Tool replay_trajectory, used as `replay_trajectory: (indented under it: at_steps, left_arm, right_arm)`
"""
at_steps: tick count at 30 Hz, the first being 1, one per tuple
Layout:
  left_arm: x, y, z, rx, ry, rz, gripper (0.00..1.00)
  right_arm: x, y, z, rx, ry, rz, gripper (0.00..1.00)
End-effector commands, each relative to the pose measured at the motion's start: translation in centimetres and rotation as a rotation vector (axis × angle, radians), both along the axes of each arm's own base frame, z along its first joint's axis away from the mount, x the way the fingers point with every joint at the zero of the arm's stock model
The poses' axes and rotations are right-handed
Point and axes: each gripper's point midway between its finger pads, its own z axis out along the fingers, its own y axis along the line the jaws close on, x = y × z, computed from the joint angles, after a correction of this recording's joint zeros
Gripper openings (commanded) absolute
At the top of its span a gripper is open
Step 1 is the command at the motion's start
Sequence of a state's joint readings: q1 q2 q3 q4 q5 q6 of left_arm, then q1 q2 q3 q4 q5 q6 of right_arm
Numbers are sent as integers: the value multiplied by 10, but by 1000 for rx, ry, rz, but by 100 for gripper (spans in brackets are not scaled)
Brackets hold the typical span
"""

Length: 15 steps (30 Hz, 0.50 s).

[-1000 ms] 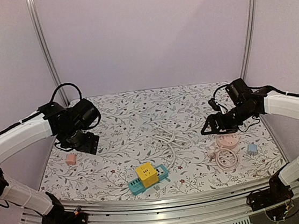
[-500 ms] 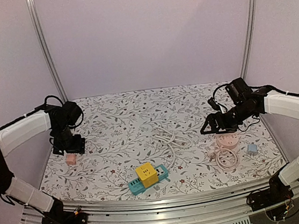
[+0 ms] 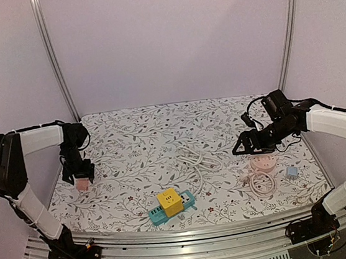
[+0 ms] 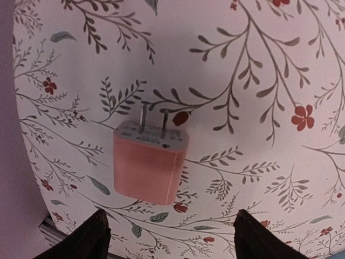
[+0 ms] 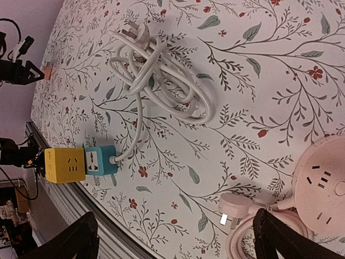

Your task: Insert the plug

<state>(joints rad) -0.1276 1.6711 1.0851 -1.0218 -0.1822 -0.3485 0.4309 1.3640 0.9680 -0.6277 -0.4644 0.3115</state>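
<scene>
A small pink plug (image 4: 150,164) with two metal prongs lies flat on the floral tablecloth at the far left (image 3: 82,184). My left gripper (image 4: 170,237) hangs right over it, open. The plug lies just ahead of the two dark fingertips (image 4: 97,233), not between them. A teal power strip with a yellow cube (image 3: 171,206) lies near the front edge, and it shows in the right wrist view too (image 5: 81,164). My right gripper (image 3: 245,146) hovers open and empty at the right, above the table.
A white coiled cable (image 3: 192,158) runs from the strip to mid-table. A round pink socket (image 3: 262,163) with its coiled pink cord (image 3: 262,183) and a small blue adapter (image 3: 291,171) lie at the right. The table's left edge is close to the pink plug.
My left arm has swung left and down from mid-left to just over the pink plug, its jaws narrowing a little. The right arm has not moved.
</scene>
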Motion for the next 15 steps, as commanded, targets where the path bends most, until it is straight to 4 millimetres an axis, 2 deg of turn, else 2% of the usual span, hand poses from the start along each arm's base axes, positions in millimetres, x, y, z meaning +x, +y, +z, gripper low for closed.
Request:
replay_trajectory:
  at_steps: [1, 12, 15]
  left_arm:
    - [19, 3, -6, -35, -9, -20, 78]
    - [27, 20, -25, -70, 53, 6, 67]
    - [27, 19, -30, -81, 67, 3, 59]
  right_arm:
    - [-2, -5, 1, -10, -9, -19, 99]
    - [-1, -9, -3, -33, -2, -34, 99]
    - [0, -9, -3, -38, -2, -36, 99]
